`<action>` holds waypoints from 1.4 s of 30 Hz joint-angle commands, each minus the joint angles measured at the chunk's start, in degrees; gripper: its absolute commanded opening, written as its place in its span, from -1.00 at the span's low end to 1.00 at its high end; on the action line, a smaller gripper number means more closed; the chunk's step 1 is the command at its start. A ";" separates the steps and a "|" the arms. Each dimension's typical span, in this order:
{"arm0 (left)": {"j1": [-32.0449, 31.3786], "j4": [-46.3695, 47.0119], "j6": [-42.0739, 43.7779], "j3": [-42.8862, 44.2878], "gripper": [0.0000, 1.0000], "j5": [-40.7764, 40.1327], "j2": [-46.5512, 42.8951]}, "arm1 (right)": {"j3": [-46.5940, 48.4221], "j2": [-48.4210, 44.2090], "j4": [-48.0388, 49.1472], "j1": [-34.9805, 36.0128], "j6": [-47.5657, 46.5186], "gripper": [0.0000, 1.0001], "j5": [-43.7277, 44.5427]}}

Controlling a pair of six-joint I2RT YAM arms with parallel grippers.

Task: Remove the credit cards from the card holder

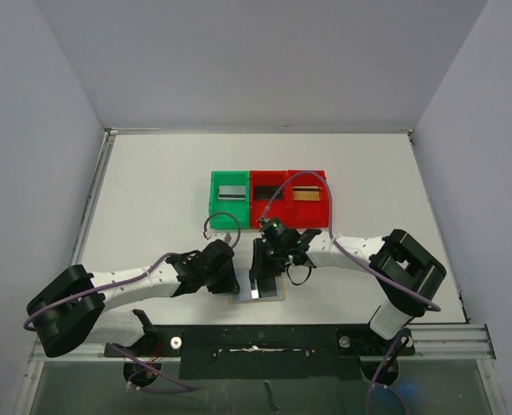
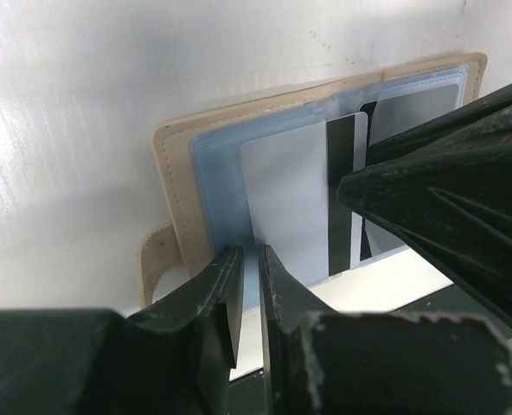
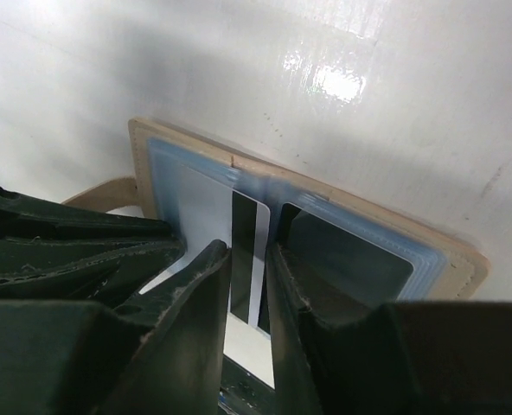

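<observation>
Left gripper (image 2: 249,256) pinches the card holder's (image 2: 175,190) near blue edge; right gripper (image 3: 247,252), slightly spread, sits over the striped silver-grey card (image 3: 260,232).

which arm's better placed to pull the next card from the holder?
Right. The right pincer brackets the black-striped card poking from the card holder. The left pincer is nipped on the holder's blue pocket edge, so it probably serves best as an anchor.
</observation>
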 commanded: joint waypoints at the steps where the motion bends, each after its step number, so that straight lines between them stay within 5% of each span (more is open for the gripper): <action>1: 0.10 -1.82 0.06 -2.77 -0.79 -2.56 3.59 | -0.86 0.13 3.34 0.06 -0.23 -0.58 -0.87; 7: 0.06 -1.65 0.24 -2.58 -0.80 -2.42 3.82 | -4.82 -1.79 10.26 -2.14 0.83 -1.00 -6.42; 24: 0.10 -1.90 1.02 -1.81 -0.81 -2.30 3.28 | -9.85 -7.06 11.64 -8.61 -1.05 -1.00 -10.40; 35: 0.18 -4.12 1.88 5.83 -0.29 -2.52 -4.76 | -11.18 -6.41 12.63 -8.79 -0.36 -1.00 -10.55; 42: 0.63 6.53 1.45 2.50 -0.38 4.98 -2.29 | -11.79 -6.72 13.23 -8.77 0.24 -1.00 -10.49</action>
